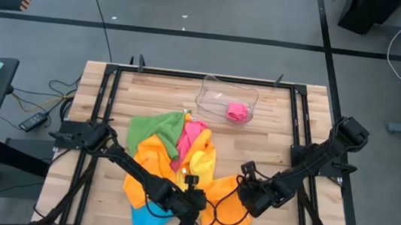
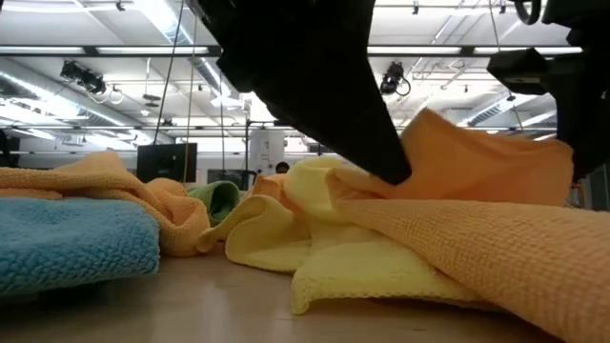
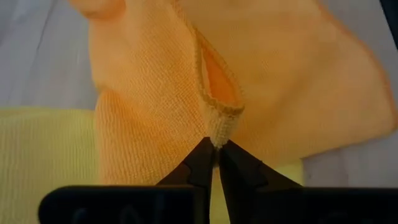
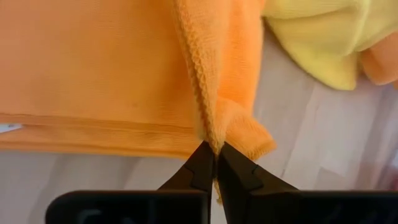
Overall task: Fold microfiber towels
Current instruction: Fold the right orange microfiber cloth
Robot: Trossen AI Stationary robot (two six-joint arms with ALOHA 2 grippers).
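Up close, wrist views alone show left gripper point(image 3: 215, 148) and right gripper point(image 4: 215, 149) each pinching the orange towel's point(image 1: 231, 207) hem.

My two arms are dark, jointed and slim, with black cables looped beside the wrists; each gripper's fingers point(image 3: 205, 163) are matte black wedges tapering to narrow tips above a black crossbar

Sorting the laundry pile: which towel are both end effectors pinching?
The orange towel at the pile's near right edge; left end effector and right end effector each pinch its hem.
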